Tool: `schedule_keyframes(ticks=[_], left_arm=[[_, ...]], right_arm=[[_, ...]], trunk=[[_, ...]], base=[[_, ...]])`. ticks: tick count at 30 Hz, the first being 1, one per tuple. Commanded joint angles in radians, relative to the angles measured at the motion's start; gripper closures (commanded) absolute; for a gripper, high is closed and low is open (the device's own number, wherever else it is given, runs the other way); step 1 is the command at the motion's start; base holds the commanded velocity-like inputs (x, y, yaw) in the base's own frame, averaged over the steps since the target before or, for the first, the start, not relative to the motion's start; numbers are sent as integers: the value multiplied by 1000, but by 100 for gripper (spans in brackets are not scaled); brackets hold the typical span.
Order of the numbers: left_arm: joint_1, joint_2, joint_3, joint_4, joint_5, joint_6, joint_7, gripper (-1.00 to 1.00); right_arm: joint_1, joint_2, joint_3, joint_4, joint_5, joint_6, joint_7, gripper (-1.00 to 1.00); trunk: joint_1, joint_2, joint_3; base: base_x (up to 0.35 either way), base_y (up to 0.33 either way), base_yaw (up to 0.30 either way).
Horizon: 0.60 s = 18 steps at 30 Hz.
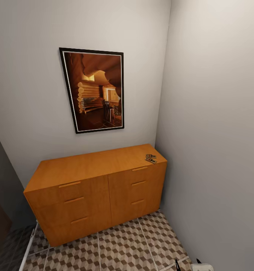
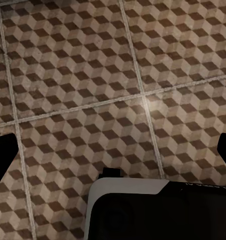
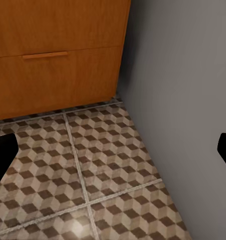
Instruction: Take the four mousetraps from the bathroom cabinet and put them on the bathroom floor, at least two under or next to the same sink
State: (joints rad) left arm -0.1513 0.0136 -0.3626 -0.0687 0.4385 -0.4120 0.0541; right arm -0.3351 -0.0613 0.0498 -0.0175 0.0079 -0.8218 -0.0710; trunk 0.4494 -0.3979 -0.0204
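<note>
The orange-brown cabinet [image 1: 93,165] stands against the back wall, its drawers closed. On its top, at the right end by the side wall, lie the mousetraps [image 1: 150,158] as a tiny cluster of brown boards; I cannot tell their number. In the left wrist view my left gripper [image 2: 113,150] hangs open over the cube-patterned floor [image 2: 92,75], holding nothing. In the right wrist view my right gripper [image 3: 113,147] is open and empty above the floor [image 3: 107,150], facing the cabinet's lower right corner [image 3: 57,60]. The sink is out of view.
A grey wall [image 1: 217,131] closes the right side, meeting the cabinet's end. A framed picture [image 1: 93,90] hangs above the cabinet. A dark panel [image 1: 1,195] borders the left. Tiled floor [image 1: 123,244] stretches between me and the cabinet. A white and black robot part [image 2: 158,210] sits below the left gripper.
</note>
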Motion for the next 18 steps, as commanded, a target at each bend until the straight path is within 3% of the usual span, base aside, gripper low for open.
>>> schedule_keyframes(ticks=[1,18], left_arm=[[-1,0,-9,0,3,-2,6,-100],[-1,0,-9,0,3,-2,6,-100]], right_arm=[[-1,0,6,1,1,-2,-7,-100],[-1,0,6,1,1,-2,-8,-100]], trunk=[[1,-2,-2],[1,-2,-2]], base=[[0,0,0],[0,0,0]])
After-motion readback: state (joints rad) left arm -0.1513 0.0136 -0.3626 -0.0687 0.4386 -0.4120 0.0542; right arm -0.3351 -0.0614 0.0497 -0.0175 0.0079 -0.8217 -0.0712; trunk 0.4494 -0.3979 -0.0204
